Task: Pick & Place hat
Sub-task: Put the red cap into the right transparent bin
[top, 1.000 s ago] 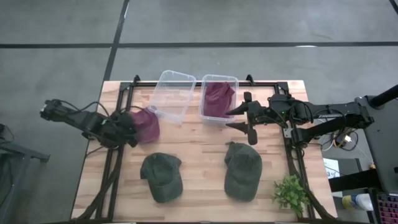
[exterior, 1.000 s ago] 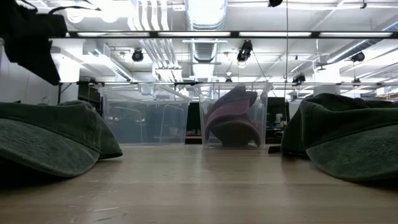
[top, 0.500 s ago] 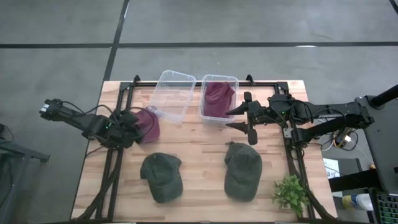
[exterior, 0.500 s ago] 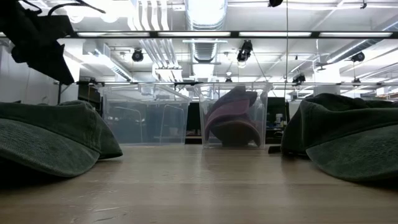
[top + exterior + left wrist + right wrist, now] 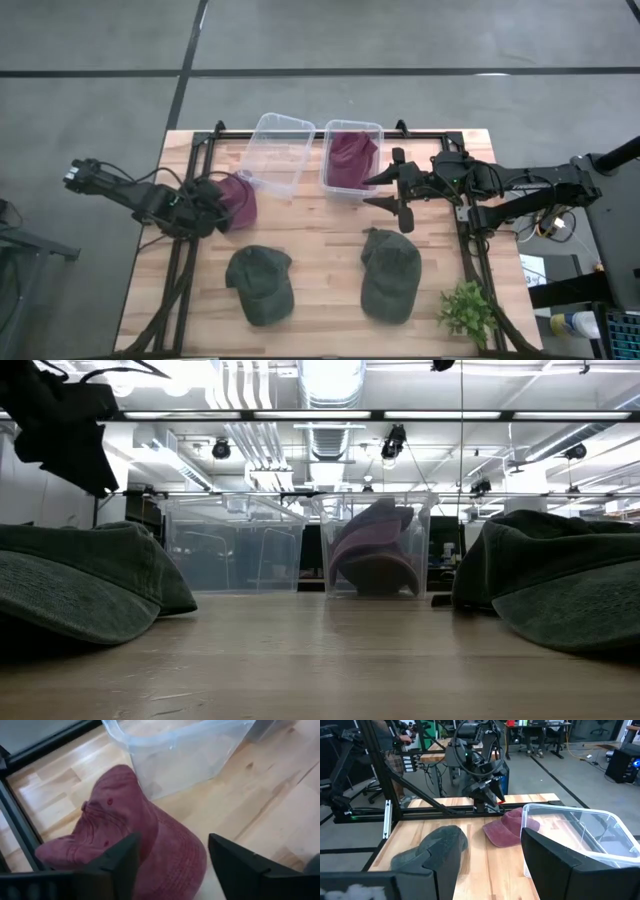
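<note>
A maroon hat [image 5: 240,200] lies on the table next to the near left corner of an empty clear bin [image 5: 279,150]; it also shows in the left wrist view [image 5: 127,835] and the right wrist view [image 5: 506,828]. My left gripper [image 5: 212,208] hovers open above the hat's left side, and its fingers [image 5: 120,862] stand apart over the hat without touching it. A second maroon hat [image 5: 350,158] sits in the right clear bin [image 5: 375,128]. My right gripper [image 5: 372,190] waits open near that bin.
Two dark green caps rest on the near half of the table, one on the left [image 5: 260,283] and one on the right [image 5: 390,272]; both loom large in the low view [image 5: 80,580]. A small green plant [image 5: 466,310] stands at the near right corner.
My left gripper has edged a little toward the table's right, over the maroon hat, and stays open. The hat has kept its place.
</note>
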